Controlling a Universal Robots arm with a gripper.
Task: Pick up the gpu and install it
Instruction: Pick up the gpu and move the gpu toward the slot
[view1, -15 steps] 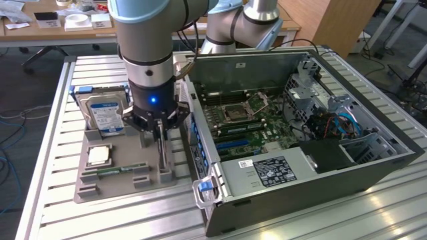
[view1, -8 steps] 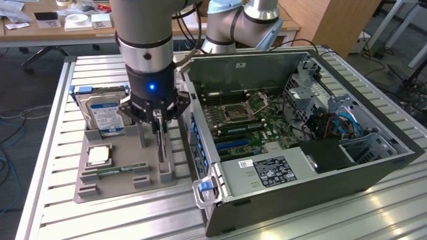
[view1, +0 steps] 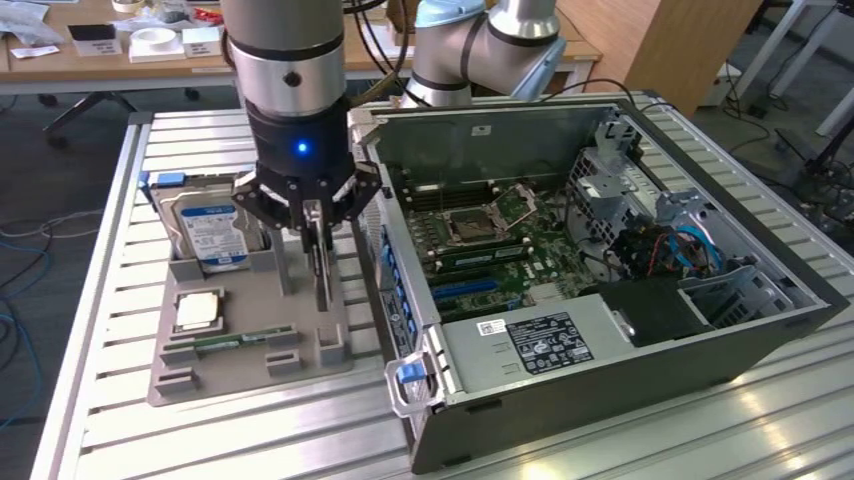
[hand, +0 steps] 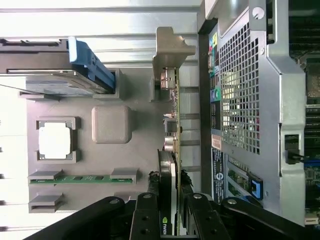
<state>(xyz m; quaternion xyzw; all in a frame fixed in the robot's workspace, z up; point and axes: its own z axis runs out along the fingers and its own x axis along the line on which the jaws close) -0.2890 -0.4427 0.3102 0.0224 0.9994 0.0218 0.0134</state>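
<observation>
On the exterior view's left, a hard drive (view1: 214, 235) stands at the far corner of the gray tray (view1: 247, 378). A square chip (view1: 198, 310) and a memory stick (view1: 230, 342) lie nearer its front edge. Along the tray's edge next to the open computer case (view1: 641, 370), the gpu (view1: 322, 278) hangs upright from the gripper. The gripper (view1: 316, 232) is clamped on its upper edge.
</observation>
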